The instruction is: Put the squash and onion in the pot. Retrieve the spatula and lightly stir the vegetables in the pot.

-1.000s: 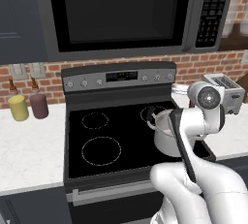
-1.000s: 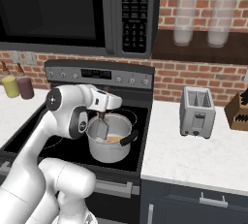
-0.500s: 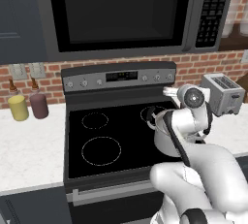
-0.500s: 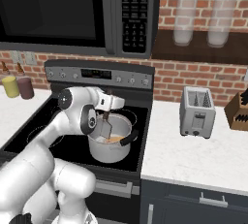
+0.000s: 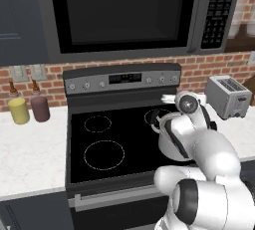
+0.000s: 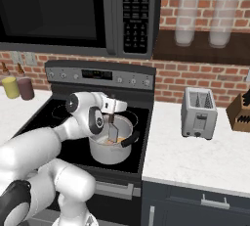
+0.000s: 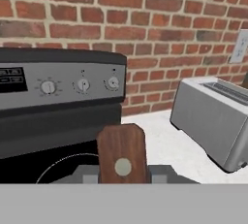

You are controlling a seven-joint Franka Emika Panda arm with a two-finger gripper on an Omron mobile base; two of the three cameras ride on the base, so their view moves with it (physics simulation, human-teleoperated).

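Fingers of my gripper (image 6: pixel 112 118) are clamped on the dark brown wooden handle of the short grey-bladed spatula (image 6: pixel 113 128), whose blade hangs below them inside the shiny silver steel pot (image 6: pixel 110 150). Something tan-orange, likely the squash (image 6: pixel 118 141), lies beside the blade. Beyond stands the silver toaster (image 7: pixel 214 121).

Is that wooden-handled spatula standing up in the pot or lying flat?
Upright: the brown-handled spatula hangs blade-down inside the shiny steel pot.
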